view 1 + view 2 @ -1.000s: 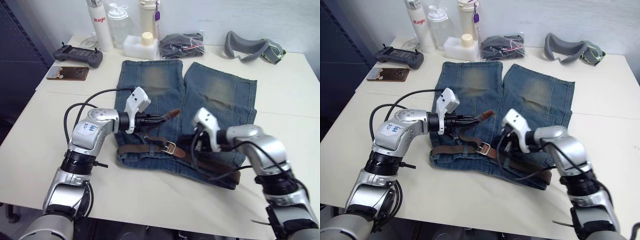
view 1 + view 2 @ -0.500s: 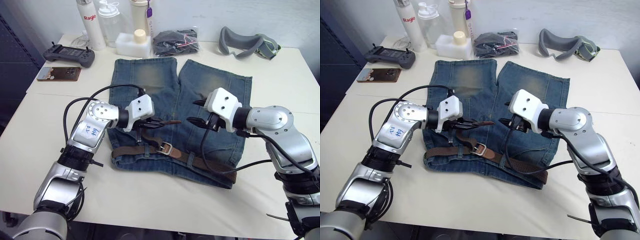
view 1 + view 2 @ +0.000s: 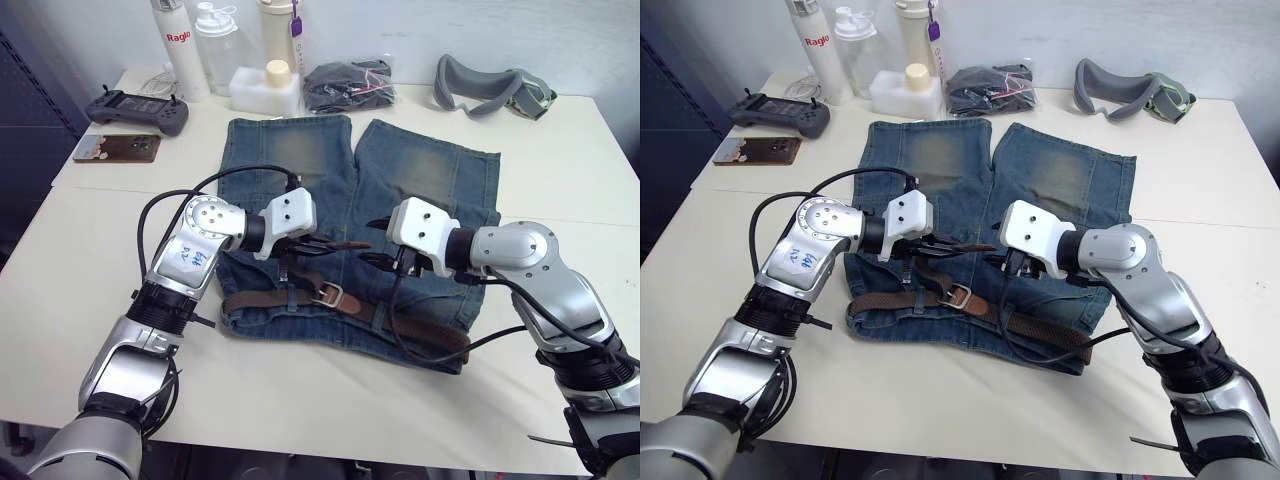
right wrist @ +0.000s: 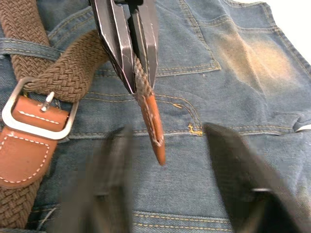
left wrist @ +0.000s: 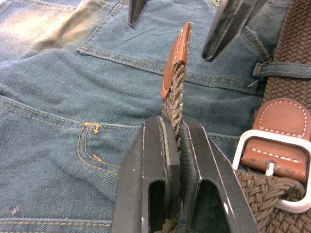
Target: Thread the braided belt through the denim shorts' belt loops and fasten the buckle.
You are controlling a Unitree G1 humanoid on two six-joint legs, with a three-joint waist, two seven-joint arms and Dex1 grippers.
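The left gripper (image 3: 312, 243) is clamped on the belt (image 5: 176, 82) just behind its leather tip, holding it above the shorts (image 3: 420, 175); the belt lies along the waistband with the buckle (image 3: 333, 295) unfastened. The right gripper (image 3: 378, 243), fingers apart, faces the tip. Judged step: tip handover; next, close on the tip without snagging the cables (image 3: 440, 345) over the waistband, bottles (image 3: 215, 45) far off.

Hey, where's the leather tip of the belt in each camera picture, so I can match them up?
Left eye view: the leather tip sticks out past the left gripper, over the denim shorts.
Right eye view: same place, facing the open right gripper.
Left wrist view: just beyond the clamped fingers.
Right wrist view: hanging mid-picture.
Shared landmark: the buckle, close beside it.
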